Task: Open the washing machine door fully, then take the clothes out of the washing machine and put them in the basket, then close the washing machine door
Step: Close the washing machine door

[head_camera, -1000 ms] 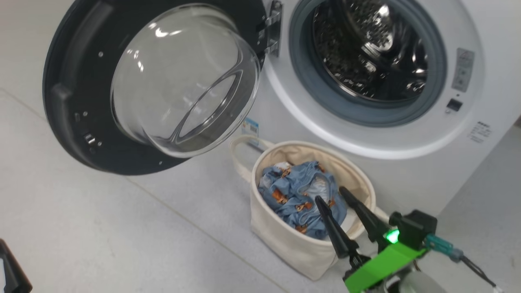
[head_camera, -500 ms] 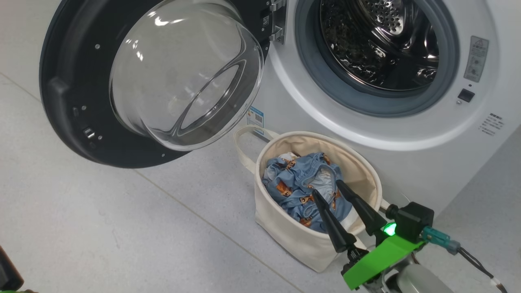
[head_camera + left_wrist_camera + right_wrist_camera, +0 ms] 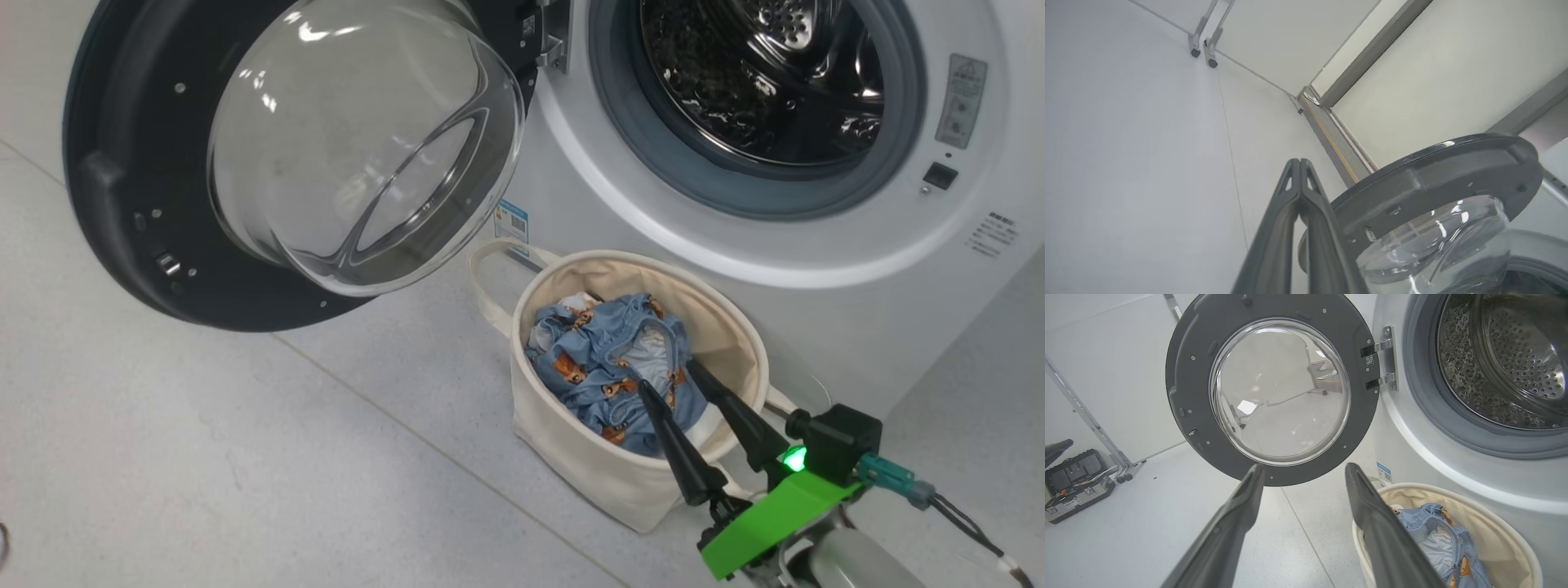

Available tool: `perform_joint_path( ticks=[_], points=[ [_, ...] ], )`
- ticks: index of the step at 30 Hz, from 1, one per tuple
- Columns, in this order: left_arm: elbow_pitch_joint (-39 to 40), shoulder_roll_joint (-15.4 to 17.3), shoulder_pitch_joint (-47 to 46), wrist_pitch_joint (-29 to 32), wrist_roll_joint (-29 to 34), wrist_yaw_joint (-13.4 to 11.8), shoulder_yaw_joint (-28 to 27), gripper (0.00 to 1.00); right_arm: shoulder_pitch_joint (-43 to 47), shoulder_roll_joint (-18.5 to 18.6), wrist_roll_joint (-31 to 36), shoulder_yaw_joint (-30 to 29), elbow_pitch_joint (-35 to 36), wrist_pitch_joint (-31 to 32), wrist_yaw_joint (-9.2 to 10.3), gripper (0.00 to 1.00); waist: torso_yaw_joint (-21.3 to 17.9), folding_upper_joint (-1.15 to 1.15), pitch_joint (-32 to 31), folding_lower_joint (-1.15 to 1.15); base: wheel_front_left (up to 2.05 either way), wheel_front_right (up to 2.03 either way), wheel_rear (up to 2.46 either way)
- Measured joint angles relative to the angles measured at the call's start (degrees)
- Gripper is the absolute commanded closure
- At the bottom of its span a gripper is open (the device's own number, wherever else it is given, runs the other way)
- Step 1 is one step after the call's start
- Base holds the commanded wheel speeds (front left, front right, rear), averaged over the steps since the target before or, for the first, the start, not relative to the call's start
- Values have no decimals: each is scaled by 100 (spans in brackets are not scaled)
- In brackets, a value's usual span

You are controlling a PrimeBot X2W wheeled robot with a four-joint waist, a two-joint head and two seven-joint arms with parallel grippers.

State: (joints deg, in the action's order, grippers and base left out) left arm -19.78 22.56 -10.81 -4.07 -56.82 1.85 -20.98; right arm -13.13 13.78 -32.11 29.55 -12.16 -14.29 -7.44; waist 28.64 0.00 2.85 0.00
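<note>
The camera has shifted, sliding the scene upward. The clothes (image 3: pixel 600 359) lie in the basket (image 3: pixel 563 457), 5 o'clock of the open washing machine door (image 3: pixel 106 204). The right claw (image 3: pixel 665 373) is spread above it; the left claw (image 3: pixel 1300 160) is pressed together.

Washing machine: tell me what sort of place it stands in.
Likely a laundry test setup in a lab: a front-loading washing machine, a canvas basket holding clothes, and a tool case on the floor.

Head looks down, wrists look outward; all views share the washing machine door (image 3: pixel 106 204).
</note>
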Motion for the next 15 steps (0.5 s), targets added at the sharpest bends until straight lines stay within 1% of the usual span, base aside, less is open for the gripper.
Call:
perform_joint_path(
  ticks=[3, 5, 7, 8, 10, 13, 15],
  points=[
    [-646, 56, -671, 665, -857, 246, -163, 100, -1, 108, 2, -1, 2, 0, 0, 0, -14, 0, 80, 0, 0, 0, 0],
    [-1196, 187, -1127, 1074, -1349, 279, -324, 100, -2, 189, 20, -5, 3, 0, 0, 0, -25, 0, 145, 0, 0, 0, 0],
    [-1719, 453, -1451, 1354, -1437, 290, -364, 100, -19, 264, 29, -3, 19, 0, 0, 0, -51, 0, 205, 0, 0, 0, 0],
    [-1962, 538, -1606, 1511, -1617, 298, -481, 100, -37, 298, 29, -2, 38, 0, 0, 0, -78, 0, 235, 0, 0, 0, 0],
    [-2428, 676, -1923, 1753, -1986, 318, -688, 100, -96, 363, 30, -2, 92, 1, 0, 0, -142, 0, 302, 0, 0, 0, 0],
    [-3019, 840, -2376, 1972, -2299, 321, -906, 100, -155, 489, 34, -10, 170, 16, 0, 0, -254, 0, 408, 0, 0, 0, 0],
    [-3300, 987, -2594, 2092, -2295, 324, -880, 100, -179, 557, 36, -40, 222, 83, 0, 0, -329, 0, 481, 0, 0, 0, 0]
  ],
)
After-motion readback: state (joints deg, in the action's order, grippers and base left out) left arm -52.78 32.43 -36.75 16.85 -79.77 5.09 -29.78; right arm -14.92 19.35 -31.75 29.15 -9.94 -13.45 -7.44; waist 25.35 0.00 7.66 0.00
